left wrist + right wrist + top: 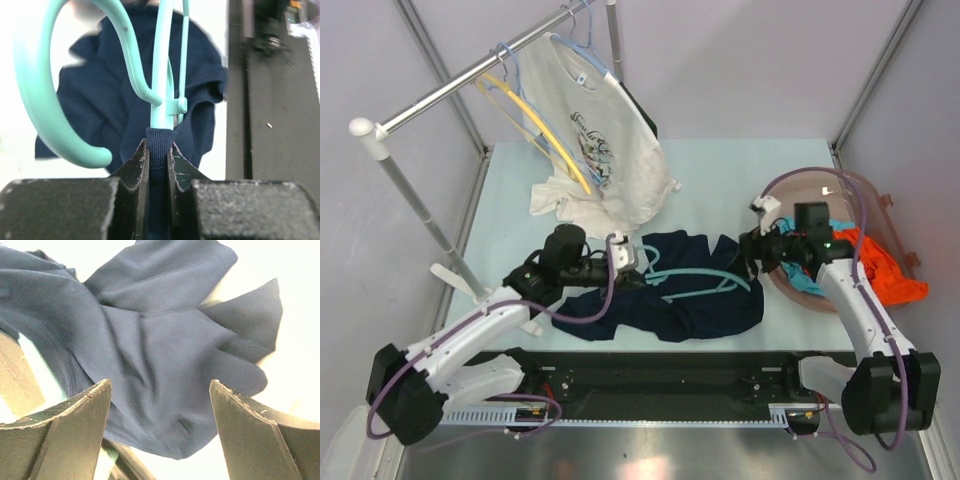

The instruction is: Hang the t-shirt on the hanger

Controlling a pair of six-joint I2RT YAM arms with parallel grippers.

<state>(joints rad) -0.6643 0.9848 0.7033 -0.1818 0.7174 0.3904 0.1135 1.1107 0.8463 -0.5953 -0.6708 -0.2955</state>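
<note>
Left gripper pinches t-shirt collar at hanger; right gripper apart. Pull hard and you risk collar slipping.

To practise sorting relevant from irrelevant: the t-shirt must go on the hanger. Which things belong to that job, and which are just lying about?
Job: navy t-shirt, teal hanger, left end effector gripping the collar, open right end effector.
Lying about: white printed t-shirt, yellow hanger, orange garment, clothes rail.
</note>
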